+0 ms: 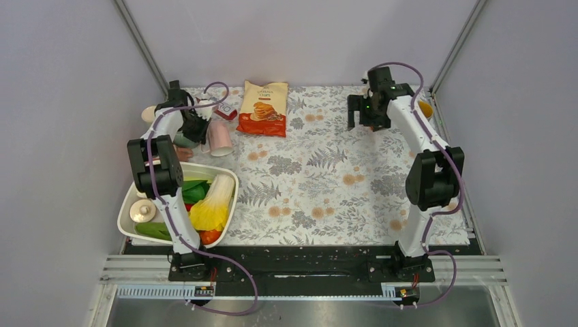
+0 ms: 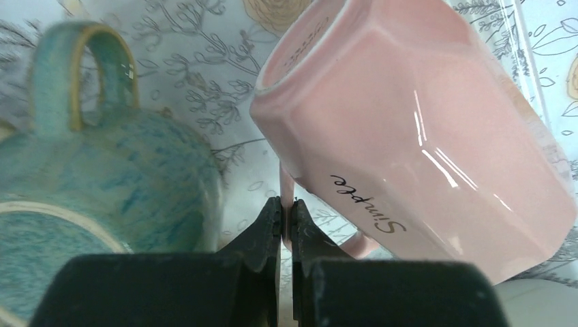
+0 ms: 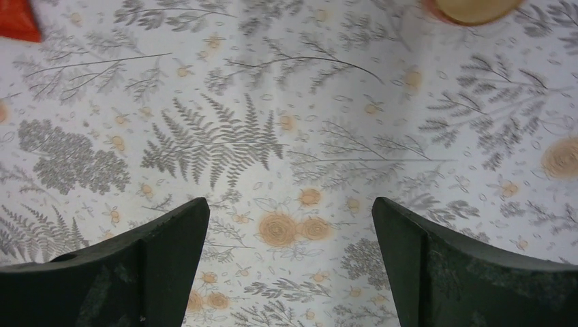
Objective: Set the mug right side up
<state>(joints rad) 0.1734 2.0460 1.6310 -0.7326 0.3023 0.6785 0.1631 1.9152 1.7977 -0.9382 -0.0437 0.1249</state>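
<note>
So the left gripper (image 2: 286, 211) is pinched shut on the thin handle (image 2: 354, 246) of the pink mug (image 2: 422, 136), and that's the whole grip. The mug sits at the far left of the worktop (image 1: 327, 177), tipped over on its side rather than upright, just beside a teal mug (image 2: 116, 170) and not far from the chip bag (image 1: 262, 109). The right gripper (image 3: 290, 204) hangs wide open over bare patterned cloth on the other side, holding nothing.

My take on doing this well: a handle pinch lets the heavy body swing, so I'd roll the wrist slowly until the base points straight down. I'd also keep the body away from the teal mug while it comes round, and only let go once the base sits flat. Rush it and the mug probably swivels in the pinch or clips its neighbour.

View differences:
- The left wrist camera shows the grip properly, with the handle between the fingers, the printed base and the script on the side. I can't tell from it whether the mug is touching the worktop.
- The top camera gives the layout, meaning where the mug lies and how far off the other arm is, but the arm hides the pinch itself
</note>
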